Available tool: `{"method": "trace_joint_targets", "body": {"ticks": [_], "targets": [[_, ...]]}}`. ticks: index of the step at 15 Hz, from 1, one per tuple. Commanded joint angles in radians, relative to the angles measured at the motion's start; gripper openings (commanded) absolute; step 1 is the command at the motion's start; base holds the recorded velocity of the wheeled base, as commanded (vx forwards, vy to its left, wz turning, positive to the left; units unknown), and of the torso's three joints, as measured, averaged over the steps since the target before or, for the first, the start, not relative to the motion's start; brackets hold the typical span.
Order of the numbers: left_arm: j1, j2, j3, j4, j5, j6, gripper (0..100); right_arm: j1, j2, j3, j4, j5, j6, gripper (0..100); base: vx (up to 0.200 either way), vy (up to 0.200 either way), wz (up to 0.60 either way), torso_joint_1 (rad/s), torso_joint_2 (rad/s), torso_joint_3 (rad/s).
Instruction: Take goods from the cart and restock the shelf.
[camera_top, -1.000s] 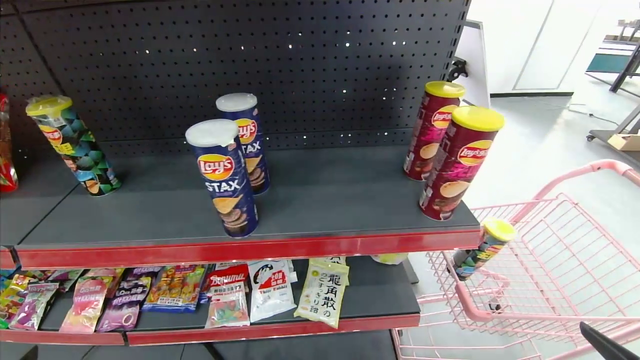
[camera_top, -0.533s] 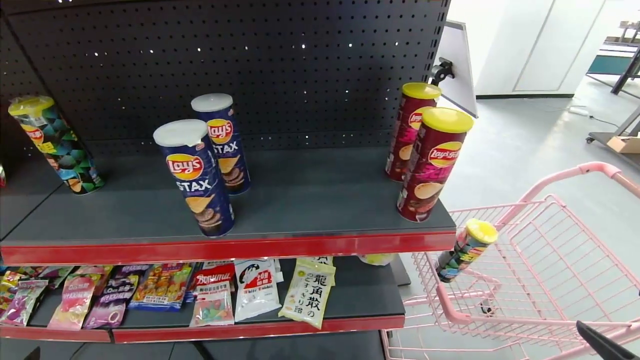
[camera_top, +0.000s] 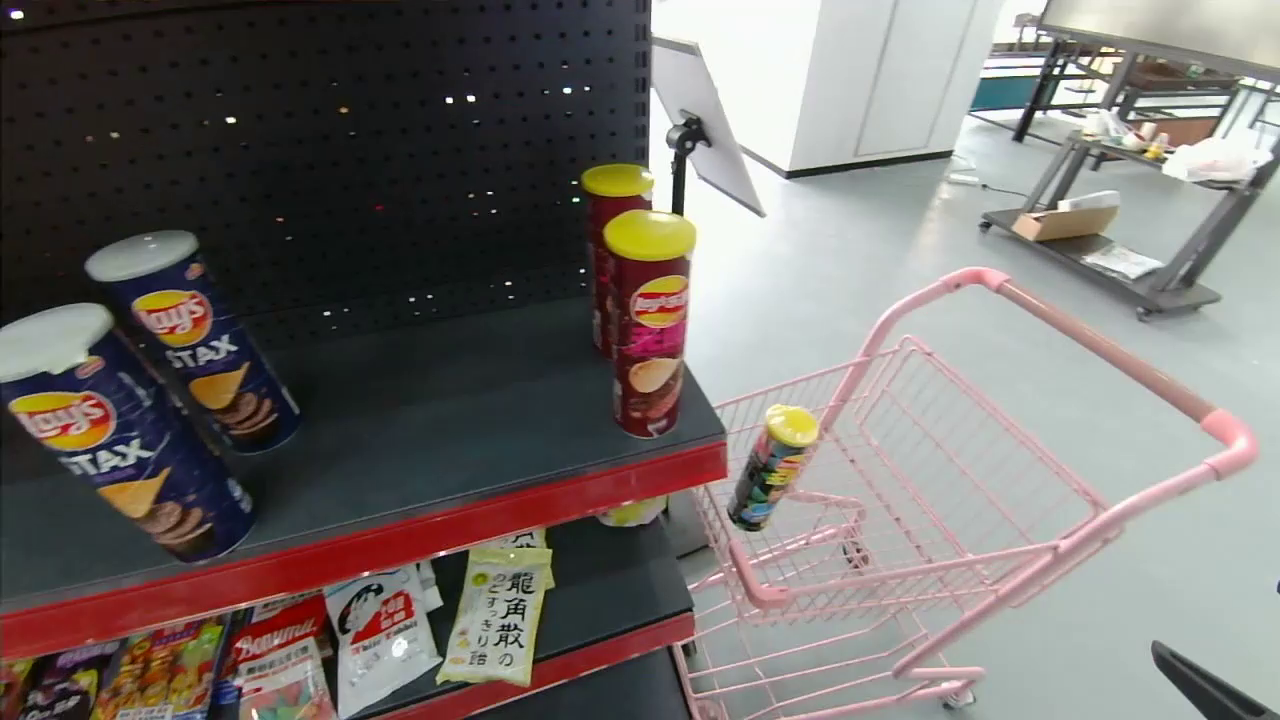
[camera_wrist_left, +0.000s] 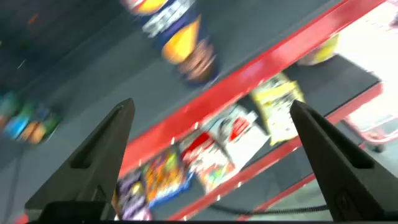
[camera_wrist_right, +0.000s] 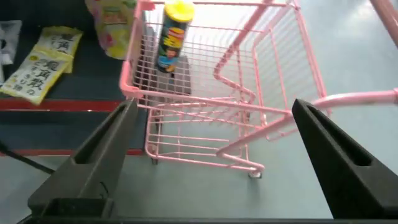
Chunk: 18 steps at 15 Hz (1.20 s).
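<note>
**Grippers.** The left gripper has its jaws wide apart, with nothing between them and nothing touching either finger. It faces the shelf, well apart from the cart. The right gripper is likewise spread fully, empty and out of contact. It is held above the floor, short of the cart, with the cart's basket visible between its fingers.

**Task item.** One patterned chip can stands inside the cart, at the basket end nearest the shelf. Its yellow lid is uppermost. The long axis is near upright but tilted, with the lid leaning away from the shelf and the base set lower toward it. The right wrist view shows the same can with its lid end up. Whether it rests against the basket wire cannot be told.

**Shelf stock.** Two maroon cans stand upright, one behind the other, on the shelf end nearest the cart. Two blue cans stand farther from the cart. Snack packets lie flat on the tier below.
</note>
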<state>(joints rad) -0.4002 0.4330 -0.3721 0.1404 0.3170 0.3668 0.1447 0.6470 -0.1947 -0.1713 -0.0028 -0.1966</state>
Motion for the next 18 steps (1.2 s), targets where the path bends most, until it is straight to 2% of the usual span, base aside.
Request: {"method": "trace_joint_targets", "body": {"ticks": [1, 7, 18], "targets": [[0.0, 0.001, -0.004, -0.001, 0.001, 0.0, 100, -0.014, 0.016, -0.008, -0.002, -0.002, -0.001, 100, 0.0, 0.0, 0.0, 0.0, 0.0, 0.0], [0.0, -0.003, -0.005, 0.001, -0.049, -0.002, 100, -0.048, 0.045, -0.022, -0.002, -0.003, -0.001, 100, 0.0, 0.0, 0.0, -0.007, 0.01, 0.012], [0.0, -0.022, -0.016, -0.001, -0.049, -0.002, 100, -0.065, 0.049, -0.023, -0.001, -0.003, -0.001, 100, 0.0, 0.0, 0.0, -0.135, 0.36, 0.221]]}}
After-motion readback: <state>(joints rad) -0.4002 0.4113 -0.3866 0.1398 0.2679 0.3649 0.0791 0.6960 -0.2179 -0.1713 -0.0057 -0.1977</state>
